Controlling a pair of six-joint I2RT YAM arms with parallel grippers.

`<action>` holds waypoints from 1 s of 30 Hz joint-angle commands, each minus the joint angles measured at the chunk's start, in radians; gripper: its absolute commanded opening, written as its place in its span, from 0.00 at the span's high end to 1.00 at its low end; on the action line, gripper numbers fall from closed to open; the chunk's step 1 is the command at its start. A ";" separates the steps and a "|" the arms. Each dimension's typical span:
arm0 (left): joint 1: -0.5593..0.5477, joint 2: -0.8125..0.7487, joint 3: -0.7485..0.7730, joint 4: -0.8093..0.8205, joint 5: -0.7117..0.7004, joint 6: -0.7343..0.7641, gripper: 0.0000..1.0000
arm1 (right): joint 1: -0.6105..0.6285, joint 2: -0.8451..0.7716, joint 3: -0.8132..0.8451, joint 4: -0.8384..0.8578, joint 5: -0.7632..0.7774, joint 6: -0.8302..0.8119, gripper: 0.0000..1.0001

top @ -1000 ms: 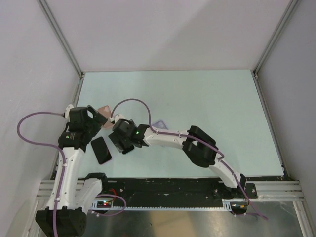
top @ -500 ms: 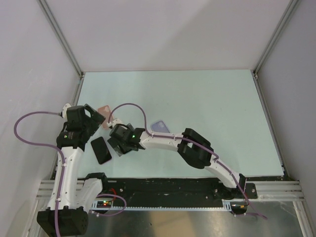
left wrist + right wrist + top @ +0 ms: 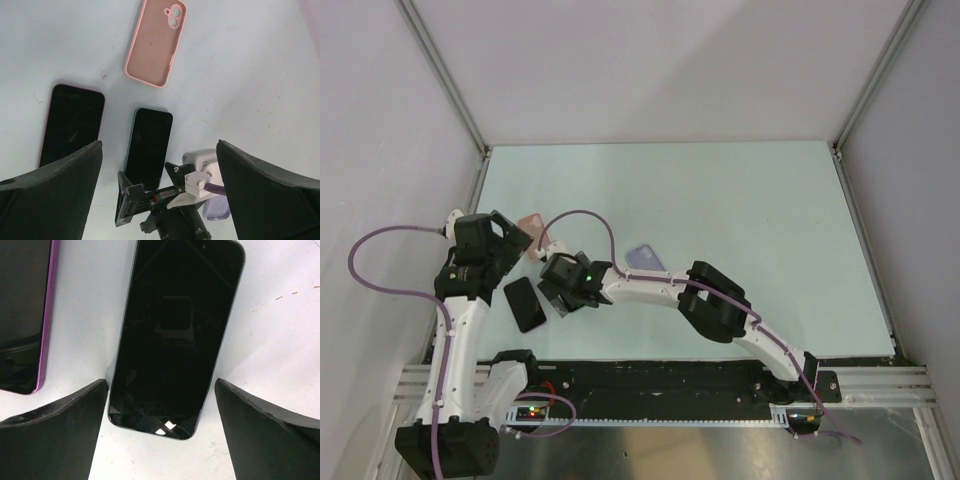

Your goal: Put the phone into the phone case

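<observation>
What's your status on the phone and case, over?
Both open: left claw hovers, right claw straddles the phone, no grip. Empty phone case lies apart. A second phone alongside.

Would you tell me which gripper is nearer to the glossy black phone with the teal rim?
Right. The right gripper hangs just over the teal-rimmed black phone, open jaws flanking one end; the left gripper, also open, hovers much higher, above the right gripper.

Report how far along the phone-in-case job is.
Done: nothing; the salmon-pink rounded phone case lies empty. In hand: the right end effector hangs open over the glossy black flat phone, not gripping. Remaining: grasp it, carry it, seat it in the case.
</observation>
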 commanded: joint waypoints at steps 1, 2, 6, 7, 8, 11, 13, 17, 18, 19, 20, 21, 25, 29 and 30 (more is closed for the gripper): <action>0.011 0.003 0.053 0.009 0.021 0.015 0.00 | 0.000 -0.011 -0.054 -0.005 -0.026 0.022 0.10; 0.012 0.003 0.053 0.009 0.022 0.014 0.00 | -0.001 -0.017 -0.068 -0.001 -0.036 0.026 0.13; 0.011 0.007 0.044 0.009 0.027 0.008 0.00 | -0.011 -0.045 -0.113 0.007 -0.061 0.045 0.26; 0.012 0.010 0.041 0.010 0.030 0.006 0.00 | -0.014 -0.053 -0.123 0.007 -0.061 0.049 0.29; 0.012 0.012 0.037 0.011 0.032 0.003 0.00 | -0.017 -0.060 -0.135 0.006 -0.058 0.051 0.32; 0.011 0.017 0.026 0.012 0.041 -0.001 0.00 | -0.028 -0.090 -0.161 0.000 -0.035 0.047 0.40; 0.012 0.019 0.019 0.015 0.044 -0.001 0.00 | -0.038 -0.113 -0.177 -0.008 -0.022 0.043 0.44; 0.011 0.034 0.000 0.019 0.046 0.002 0.00 | -0.055 -0.164 -0.205 -0.020 -0.009 0.034 0.46; 0.011 0.037 -0.006 0.020 0.047 0.002 0.00 | -0.060 -0.177 -0.211 -0.023 -0.004 0.032 0.46; 0.010 0.042 -0.014 0.021 0.048 0.003 0.00 | -0.062 -0.184 -0.216 -0.027 -0.001 0.029 0.46; 0.009 0.046 -0.021 0.025 0.049 0.003 0.00 | -0.066 -0.195 -0.220 -0.033 0.005 0.027 0.46; 0.009 0.050 -0.030 0.028 0.049 0.002 0.00 | -0.070 -0.203 -0.225 -0.037 0.008 0.024 0.46; -0.002 0.062 -0.062 0.044 0.050 -0.003 0.00 | -0.084 -0.242 -0.250 -0.043 0.020 0.016 0.47; -0.017 0.077 -0.089 0.064 0.048 -0.012 0.00 | -0.091 -0.272 -0.265 -0.050 0.030 0.012 0.47; -0.020 0.083 -0.094 0.069 0.047 -0.014 0.00 | -0.093 -0.279 -0.267 -0.054 0.033 0.011 0.46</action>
